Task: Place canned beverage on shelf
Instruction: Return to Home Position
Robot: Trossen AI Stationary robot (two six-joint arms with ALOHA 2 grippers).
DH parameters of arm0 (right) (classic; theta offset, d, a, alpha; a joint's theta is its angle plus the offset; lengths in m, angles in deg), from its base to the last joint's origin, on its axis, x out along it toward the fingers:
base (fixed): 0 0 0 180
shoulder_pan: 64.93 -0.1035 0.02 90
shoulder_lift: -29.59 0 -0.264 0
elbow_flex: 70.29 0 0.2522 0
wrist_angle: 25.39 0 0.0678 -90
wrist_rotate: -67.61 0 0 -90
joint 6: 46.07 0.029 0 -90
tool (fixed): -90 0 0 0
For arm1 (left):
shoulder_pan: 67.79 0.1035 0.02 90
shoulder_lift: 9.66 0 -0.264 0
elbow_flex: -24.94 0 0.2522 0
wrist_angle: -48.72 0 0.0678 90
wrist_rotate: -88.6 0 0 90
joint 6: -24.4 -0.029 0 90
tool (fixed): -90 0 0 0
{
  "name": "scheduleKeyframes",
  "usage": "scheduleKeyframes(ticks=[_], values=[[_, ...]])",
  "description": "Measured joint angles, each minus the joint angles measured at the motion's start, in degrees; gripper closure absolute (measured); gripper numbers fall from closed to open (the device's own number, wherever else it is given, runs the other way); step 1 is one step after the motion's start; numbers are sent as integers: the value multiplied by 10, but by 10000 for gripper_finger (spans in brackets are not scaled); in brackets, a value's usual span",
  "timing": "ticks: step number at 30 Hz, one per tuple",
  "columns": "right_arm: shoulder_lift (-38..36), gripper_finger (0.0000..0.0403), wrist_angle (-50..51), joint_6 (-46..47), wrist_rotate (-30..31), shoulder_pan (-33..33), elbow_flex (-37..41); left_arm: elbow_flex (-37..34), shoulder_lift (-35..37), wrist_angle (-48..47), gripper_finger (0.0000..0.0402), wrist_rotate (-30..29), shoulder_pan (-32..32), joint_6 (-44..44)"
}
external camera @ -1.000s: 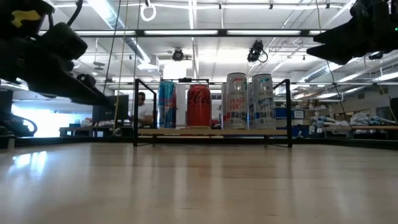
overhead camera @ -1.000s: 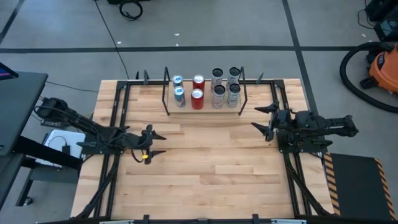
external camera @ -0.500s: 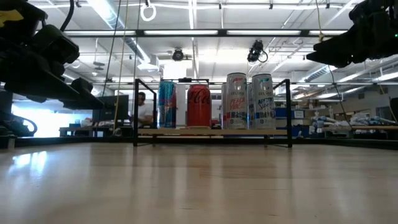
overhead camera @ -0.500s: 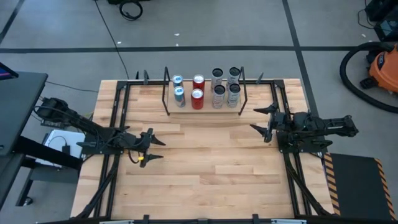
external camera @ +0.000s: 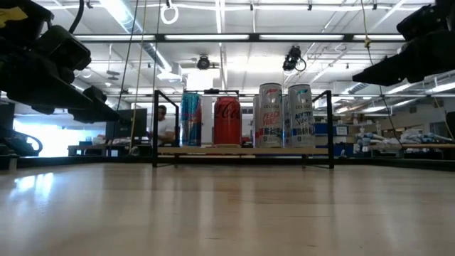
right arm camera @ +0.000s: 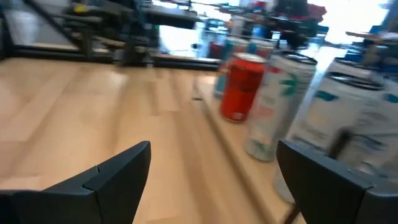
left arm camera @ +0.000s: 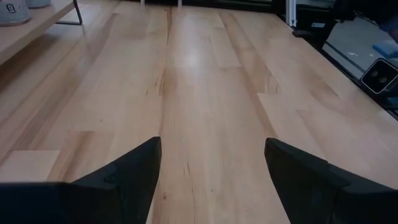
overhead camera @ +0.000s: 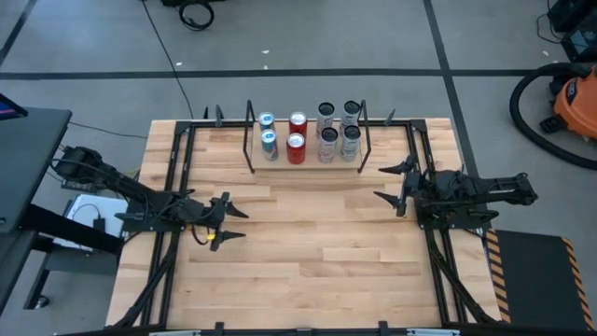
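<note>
Every can I can spot is up on the shelf [overhead camera: 308,168], which sits at the far middle of the tabletop [overhead camera: 308,261]. There are two blue cans [overhead camera: 268,140] at the left end, two red cans [overhead camera: 296,147] next to them, and four silver cans [overhead camera: 327,142] filling the right half. Each kind is lined up in near-far pairs, all standing upright. Neither arm is carrying anything. The left tool [overhead camera: 244,225] hovers over the left side of the tabletop with its fingers spread wide, and its wrist view shows just bare wood between them. The right tool [overhead camera: 379,184] sits off the shelf's near right corner, also spread wide and empty, pointing left across the tabletop. The bit that matters for the next move: the shelf lies far and to the right of the left tool, but far and just left of the right tool. So the right arm is clearly the nearer one, and the silver cans loom big in its wrist view. My read is the stocking looks done and what's left is backing the arms off to their rest pose. If so, the right arm should head away from the shelf toward its own side, so it doesn't clip the shelf's corner or those tall cans.
</note>
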Motion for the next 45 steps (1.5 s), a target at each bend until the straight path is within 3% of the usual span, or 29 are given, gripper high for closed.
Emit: scheduleKeyframes(ticks=[4, 8, 15, 24, 33, 45], values=[[0, 45, 0, 0, -86, 0, 0, 0, 0, 0, 113, -1, 0, 4], [0, 45, 0, 15, -119, 0, 0, 0, 0, 0, 113, -1, 0, 3], [0, 45, 11, 24, -126, 0, 0, 0, 0, -1, 113, -1, 0, 4], [0, 45, -6, 133, -127, 0, 0, 0, 0, -2, 113, -1, 0, 4], [0, 45, -13, 138, -127, 0, 0, 0, 1, -3, 113, -1, 0, 3], [0, 45, -13, 138, -127, 0, 0, 0, 98, -3, 113, 0, 0, 3]])
